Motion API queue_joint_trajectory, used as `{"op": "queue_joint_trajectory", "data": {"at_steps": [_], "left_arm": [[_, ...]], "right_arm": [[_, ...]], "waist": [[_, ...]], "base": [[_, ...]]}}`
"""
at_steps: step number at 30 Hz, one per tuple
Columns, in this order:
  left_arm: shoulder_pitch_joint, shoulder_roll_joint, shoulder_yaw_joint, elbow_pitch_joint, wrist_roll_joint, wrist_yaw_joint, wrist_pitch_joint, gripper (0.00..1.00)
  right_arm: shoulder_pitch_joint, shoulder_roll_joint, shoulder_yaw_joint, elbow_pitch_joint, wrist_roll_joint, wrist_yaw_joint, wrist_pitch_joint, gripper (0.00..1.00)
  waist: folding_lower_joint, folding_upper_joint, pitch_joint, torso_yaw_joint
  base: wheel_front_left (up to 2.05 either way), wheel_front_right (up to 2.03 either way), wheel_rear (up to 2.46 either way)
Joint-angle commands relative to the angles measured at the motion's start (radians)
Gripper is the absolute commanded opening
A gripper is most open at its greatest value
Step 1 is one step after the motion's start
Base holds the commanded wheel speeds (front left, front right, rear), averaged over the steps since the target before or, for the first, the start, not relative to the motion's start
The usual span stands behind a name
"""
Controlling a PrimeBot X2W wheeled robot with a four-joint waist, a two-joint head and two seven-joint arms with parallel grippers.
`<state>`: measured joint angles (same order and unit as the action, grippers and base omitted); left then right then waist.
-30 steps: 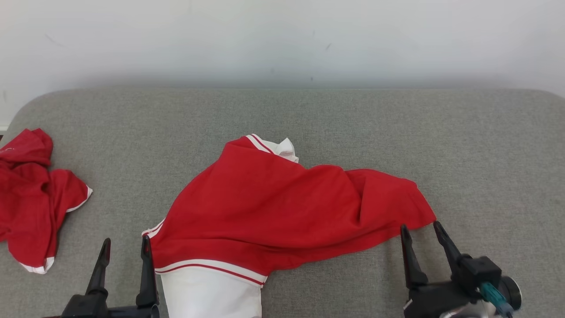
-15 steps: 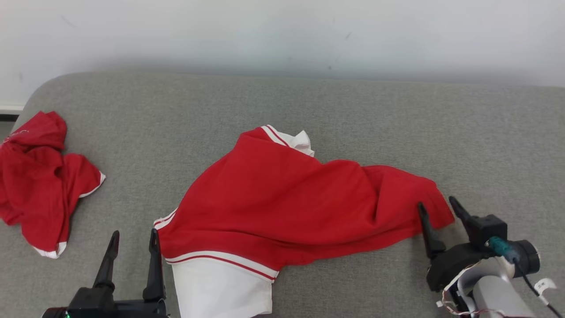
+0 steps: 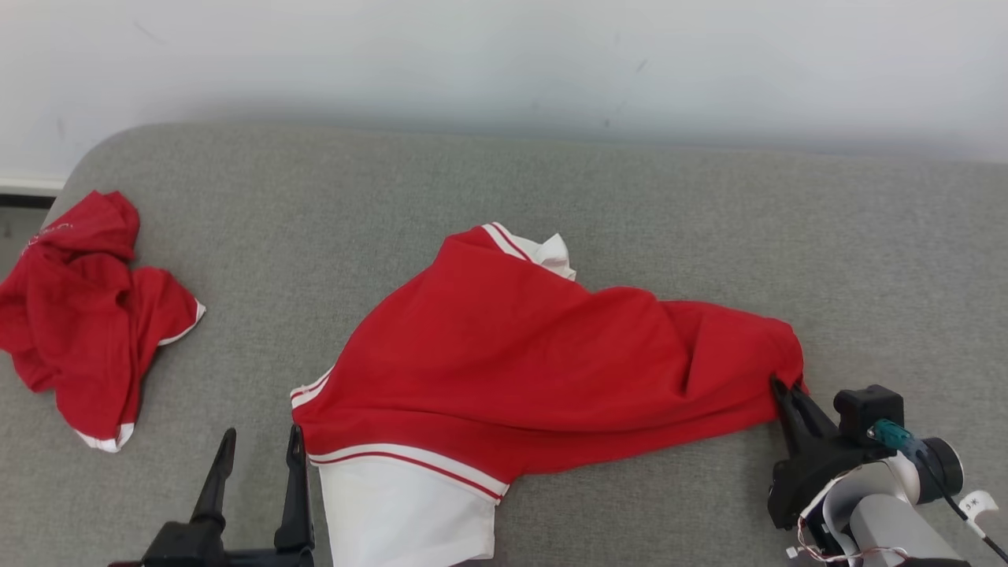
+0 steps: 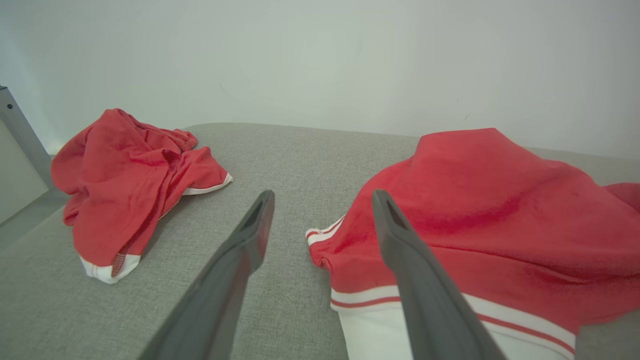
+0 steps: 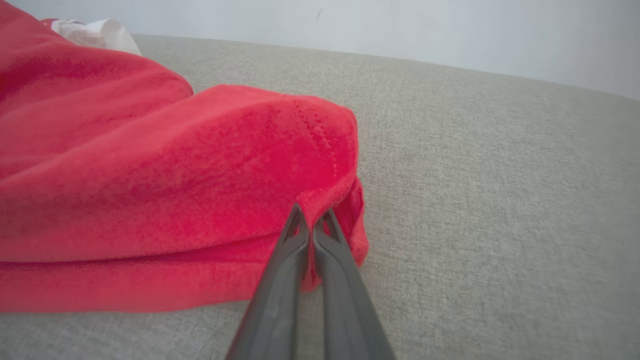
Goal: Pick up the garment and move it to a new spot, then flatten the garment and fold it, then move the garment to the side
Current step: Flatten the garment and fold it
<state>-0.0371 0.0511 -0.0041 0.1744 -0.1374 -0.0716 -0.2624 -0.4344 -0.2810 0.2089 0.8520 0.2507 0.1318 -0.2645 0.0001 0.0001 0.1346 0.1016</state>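
The garment (image 3: 535, 370) is red with white striped trim and a white panel. It lies spread and rumpled across the middle of the grey cushion (image 3: 551, 197). My right gripper (image 3: 783, 387) is shut on the garment's right corner (image 5: 320, 190), pinching the red cloth between its fingertips. My left gripper (image 3: 261, 449) stands open at the lower left, just left of the garment's striped cuff (image 4: 325, 235). One of its fingers (image 4: 400, 250) overlaps the red cloth in the left wrist view, and nothing sits between the two fingers.
A second red garment (image 3: 87, 315) lies crumpled at the cushion's far left edge, also seen as a red heap (image 4: 130, 175) in the left wrist view. A pale wall (image 3: 504, 63) rises behind the cushion. Bare grey cushion stretches right of the right gripper.
The right gripper moved forward onto the garment's right corner and shut on it. The camera shifted, so the whole scene slid right. The left gripper stayed open.
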Motion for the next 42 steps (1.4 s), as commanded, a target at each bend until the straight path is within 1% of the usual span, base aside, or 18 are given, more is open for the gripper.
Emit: {"op": "queue_joint_trajectory", "data": {"at_steps": [1, 7, 11, 12, 14, 16, 21, 24, 28, 31, 33, 37, 39, 42], "left_arm": [[0.021, -0.001, -0.002, 0.006, -0.009, -0.002, -0.002, 1.00], [0.058, -0.001, -0.006, 0.024, -0.019, 0.005, -0.002, 1.00], [0.063, -0.001, -0.004, 0.031, -0.023, 0.006, -0.002, 1.00], [0.064, -0.001, -0.005, 0.033, -0.025, 0.007, -0.002, 1.00], [0.066, -0.001, -0.005, 0.034, -0.028, 0.009, -0.002, 1.00], [0.068, -0.001, -0.005, 0.036, -0.030, 0.008, -0.002, 1.00], [0.061, -0.001, 0.002, 0.046, -0.028, 0.004, -0.002, 1.00], [0.054, -0.001, 0.006, 0.047, -0.028, 0.004, -0.002, 1.00], [0.054, -0.001, 0.009, 0.044, -0.032, 0.008, -0.002, 1.00], [0.055, -0.001, 0.011, 0.047, -0.031, 0.007, -0.002, 1.00], [0.053, -0.001, 0.015, 0.051, -0.031, 0.004, -0.002, 1.00], [0.047, -0.001, 0.017, 0.057, -0.031, 0.000, -0.002, 1.00], [0.044, -0.001, 0.012, 0.060, -0.029, -0.002, -0.002, 1.00], [0.038, -0.001, 0.008, 0.063, -0.026, -0.001, -0.002, 1.00]], "right_arm": [[0.023, -0.004, 0.004, -0.014, 0.021, -0.002, -0.002, 0.00], [0.109, -0.034, -0.005, -0.152, 0.068, -0.002, -0.002, 0.00], [0.179, -0.072, 0.008, -0.260, 0.063, -0.002, -0.002, 0.00], [0.205, -0.072, 0.010, -0.282, 0.078, -0.002, -0.002, 0.00], [0.249, -0.093, 0.023, -0.327, 0.092, -0.002, 0.006, 0.00], [0.296, -0.103, 0.032, -0.377, 0.127, -0.002, 0.035, 0.00], [0.437, -0.117, 0.028, -0.528, 0.277, -0.002, 0.156, 0.00], [0.512, -0.130, 0.018, -0.614, 0.331, -0.002, 0.224, 0.00], [0.579, -0.119, -0.008, -0.707, 0.400, -0.002, 0.299, 0.00], [0.591, -0.116, -0.017, -0.740, 0.413, -0.002, 0.323, 0.00], [0.583, -0.098, -0.021, -0.770, 0.433, -0.002, 0.338, 0.00], [0.523, -0.105, 0.007, -0.808, 0.413, -0.002, 0.364, 0.00], [0.484, -0.106, 0.023, -0.803, 0.403, -0.002, 0.370, 0.00], [0.412, -0.111, 0.032, -0.766, 0.390, -0.002, 0.371, 0.00]], "waist": [[-0.0001, -0.0001, -0.029, -0.021], [-0.0001, -0.0001, -0.075, -0.076], [-0.0001, -0.0001, -0.080, -0.108], [-0.0001, -0.0001, -0.080, -0.114], [-0.0001, -0.0001, -0.079, -0.124], [-0.0001, -0.0001, -0.078, -0.133], [-0.0001, -0.0001, -0.067, -0.145], [-0.0001, -0.0001, -0.062, -0.148], [-0.0001, -0.0001, -0.060, -0.149], [-0.0001, -0.0001, -0.062, -0.148], [-0.0001, -0.0001, -0.063, -0.146], [-0.0001, -0.0001, -0.066, -0.139], [-0.0001, -0.0001, -0.068, -0.130], [-0.0001, -0.0001, -0.070, -0.113]], "base": [[0.00, 0.00, 0.00], [0.00, 0.00, 0.00], [0.00, 0.00, 0.00], [0.00, 0.00, 0.00], [0.00, 0.00, 0.00], [0.00, 0.00, 0.00], [0.00, 0.00, 0.00], [0.00, 0.00, 0.00], [0.00, 0.00, 0.00], [0.00, 0.00, 0.00], [0.00, 0.00, 0.00], [0.00, 0.00, 0.00], [0.00, 0.00, 0.00], [0.00, 0.00, 0.00]]}}
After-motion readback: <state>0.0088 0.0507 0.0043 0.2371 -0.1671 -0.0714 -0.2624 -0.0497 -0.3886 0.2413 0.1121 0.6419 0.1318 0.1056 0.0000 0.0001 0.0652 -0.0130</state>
